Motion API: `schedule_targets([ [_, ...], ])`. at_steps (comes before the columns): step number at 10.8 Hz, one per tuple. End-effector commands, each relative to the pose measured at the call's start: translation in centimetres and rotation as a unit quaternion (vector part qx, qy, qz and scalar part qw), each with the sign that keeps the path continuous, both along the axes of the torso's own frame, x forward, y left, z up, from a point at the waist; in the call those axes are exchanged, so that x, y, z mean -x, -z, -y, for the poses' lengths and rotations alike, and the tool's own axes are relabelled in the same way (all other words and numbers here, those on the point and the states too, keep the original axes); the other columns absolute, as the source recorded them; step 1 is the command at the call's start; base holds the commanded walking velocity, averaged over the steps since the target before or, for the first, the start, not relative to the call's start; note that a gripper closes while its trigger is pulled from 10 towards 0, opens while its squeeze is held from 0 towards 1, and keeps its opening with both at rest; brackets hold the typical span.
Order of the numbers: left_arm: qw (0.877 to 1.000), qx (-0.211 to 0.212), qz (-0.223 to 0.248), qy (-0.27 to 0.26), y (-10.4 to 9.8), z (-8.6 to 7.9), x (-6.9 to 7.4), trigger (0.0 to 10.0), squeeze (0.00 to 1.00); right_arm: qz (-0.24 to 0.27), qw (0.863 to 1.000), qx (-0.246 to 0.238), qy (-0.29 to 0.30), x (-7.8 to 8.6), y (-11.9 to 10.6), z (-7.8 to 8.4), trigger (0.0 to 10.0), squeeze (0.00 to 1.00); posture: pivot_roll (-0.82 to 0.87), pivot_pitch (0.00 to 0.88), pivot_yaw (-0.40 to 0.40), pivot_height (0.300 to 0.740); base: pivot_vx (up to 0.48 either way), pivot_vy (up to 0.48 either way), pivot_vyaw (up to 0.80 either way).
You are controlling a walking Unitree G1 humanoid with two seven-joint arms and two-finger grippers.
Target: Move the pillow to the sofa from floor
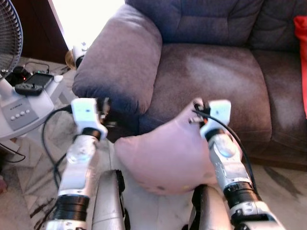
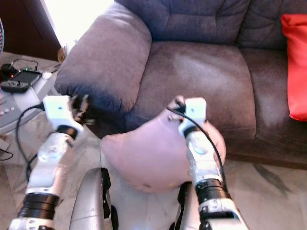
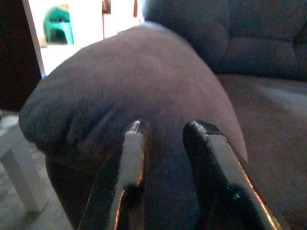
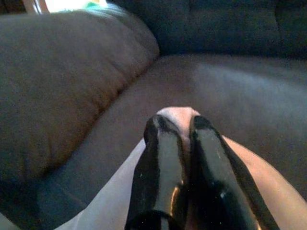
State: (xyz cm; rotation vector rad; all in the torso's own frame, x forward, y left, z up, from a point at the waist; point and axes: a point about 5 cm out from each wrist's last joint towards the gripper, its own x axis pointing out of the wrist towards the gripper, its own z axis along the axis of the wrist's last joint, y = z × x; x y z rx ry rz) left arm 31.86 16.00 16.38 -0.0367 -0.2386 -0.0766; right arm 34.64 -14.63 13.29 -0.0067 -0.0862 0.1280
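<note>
A pale pink pillow (image 1: pixel 163 158) hangs off the floor just before the front of the dark sofa (image 1: pixel 211 81), below its seat level. My right gripper (image 4: pixel 178 122) is shut on the pillow's top corner (image 4: pixel 180 112), seen from the head at the right gripper (image 1: pixel 197 105). To the left, my left gripper (image 3: pixel 165 127) is open with nothing between its fingers. It is held close in front of the sofa's padded armrest (image 3: pixel 134 81), apart from the pillow. The left gripper (image 1: pixel 106 108) sits under the armrest's front end in the left eye view.
A red cushion (image 2: pixel 295 62) lies at the sofa's right end. On the left stand a fan (image 1: pixel 7 38) with a white base (image 1: pixel 19 112), small devices (image 1: pixel 29 86), and black cables (image 1: pixel 48 143) on the marble floor (image 1: pixel 283 182).
</note>
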Motion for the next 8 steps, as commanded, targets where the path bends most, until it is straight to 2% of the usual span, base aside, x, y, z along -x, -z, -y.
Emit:
schedule_targets([
  [1, 1.000, -0.009, 0.019, 0.001, -0.6, 0.3, 0.0, 10.0, 0.00, 0.145, 0.989, -0.011, 0.002, 0.2, -7.0, -0.3, 10.0, 0.00, 0.09, 0.000, -0.044, 0.529, 0.000, 0.000, 0.00],
  [3, 0.999, -0.008, 0.035, 0.012, -1.1, 1.0, -0.1, 10.0, 0.00, 0.177, 0.984, -0.030, -0.003, 2.1, -9.7, -1.3, 10.0, 0.00, 0.08, 0.000, -0.038, 0.529, 0.000, 0.000, 0.00],
  [5, 0.999, -0.007, 0.037, 0.012, -1.2, 0.9, -0.4, 10.0, 0.00, 0.190, 0.981, -0.038, -0.007, 2.8, -10.9, -1.8, 10.0, 0.00, 0.06, 0.000, -0.025, 0.529, 0.000, 0.000, 0.00],
  [6, 0.999, -0.008, 0.041, 0.018, -1.2, 1.3, -0.5, 10.0, 0.00, 0.185, 0.982, -0.035, -0.001, 2.6, -11.0, -1.6, 10.0, 0.00, 0.06, 0.000, -0.022, 0.529, 0.000, 0.000, 0.00],
  [8, 0.997, -0.047, 0.054, 0.032, -1.0, 1.8, 0.5, 10.0, 0.00, 0.138, 0.990, -0.017, 0.023, 2.6, -8.1, -0.6, 10.0, 0.00, 0.07, 0.000, -0.021, 0.529, 0.000, 0.000, 0.00],
])
